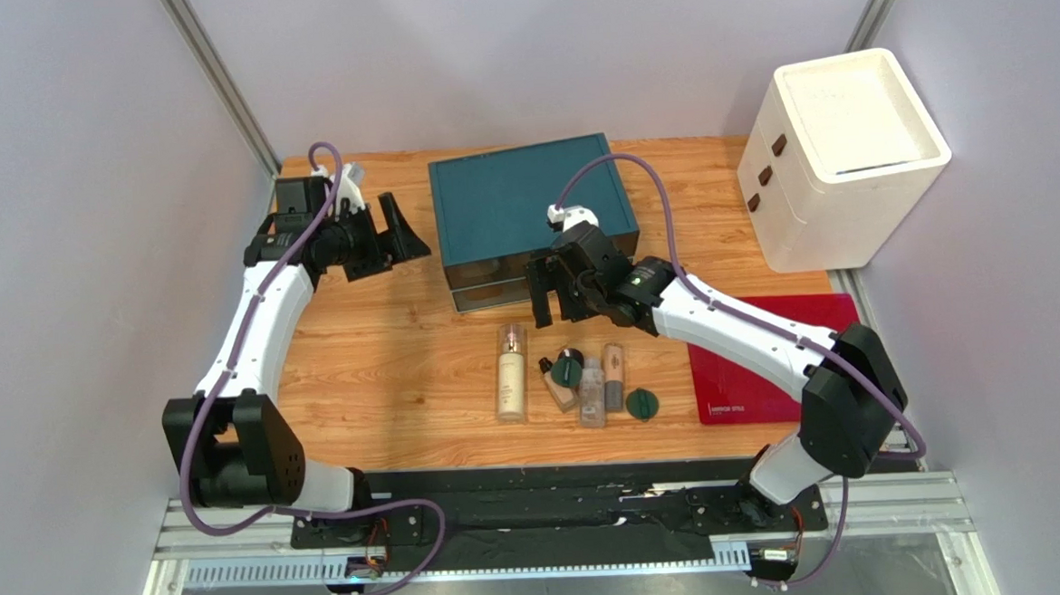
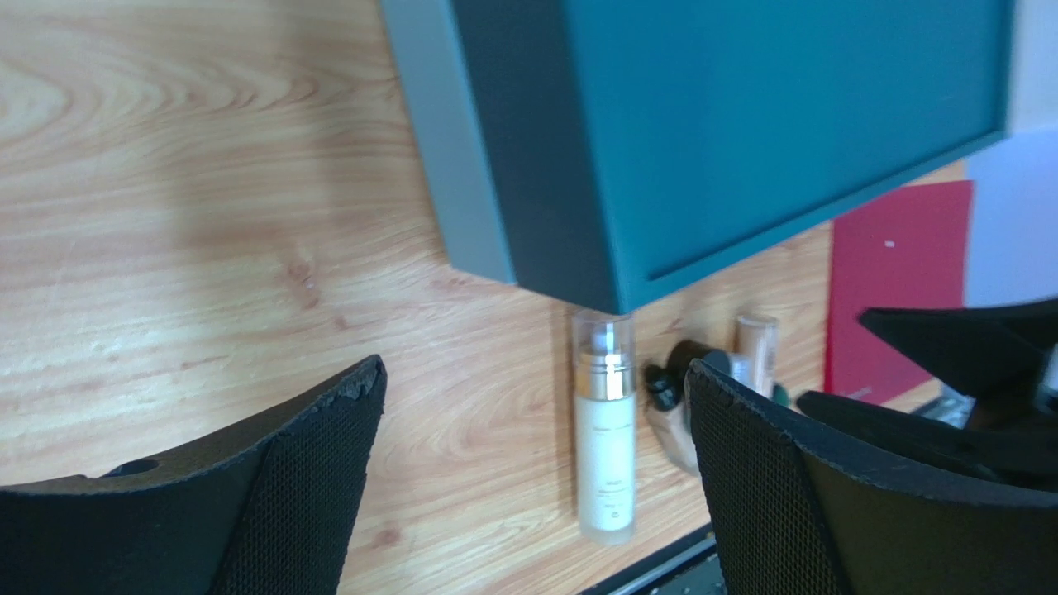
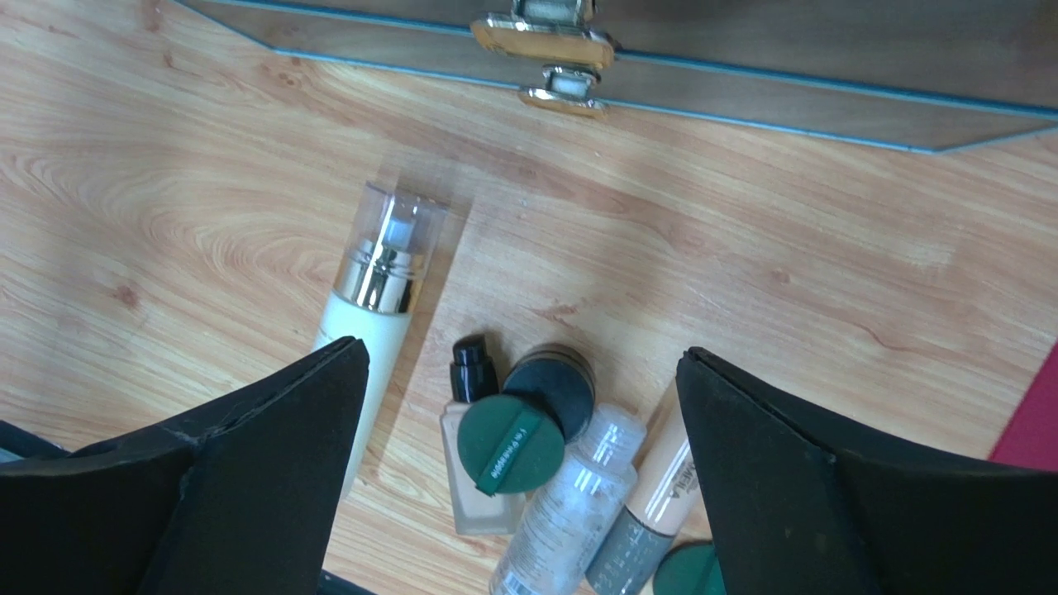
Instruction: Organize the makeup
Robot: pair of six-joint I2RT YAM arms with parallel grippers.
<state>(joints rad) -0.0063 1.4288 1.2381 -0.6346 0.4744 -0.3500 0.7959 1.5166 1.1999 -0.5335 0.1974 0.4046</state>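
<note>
The makeup lies in a cluster on the wooden table in front of the teal box (image 1: 531,202). The tall cream bottle (image 1: 511,373) with a gold collar lies flat at the left of the cluster (image 3: 373,322). Beside it are a beige foundation bottle (image 3: 478,477), a small black jar (image 3: 553,378), a dark green disc (image 3: 513,444), a clear bottle (image 3: 571,515) and a beige tube (image 3: 658,477). A second green disc (image 1: 642,403) lies at the right. My right gripper (image 1: 550,303) hovers open above the cluster, near the box front. My left gripper (image 1: 389,230) is open and empty, left of the box.
The box front has a metal latch (image 3: 547,56). A red flat mat (image 1: 768,360) lies at the right. A white cube container (image 1: 848,152) stands at the back right. Grey walls close in the sides.
</note>
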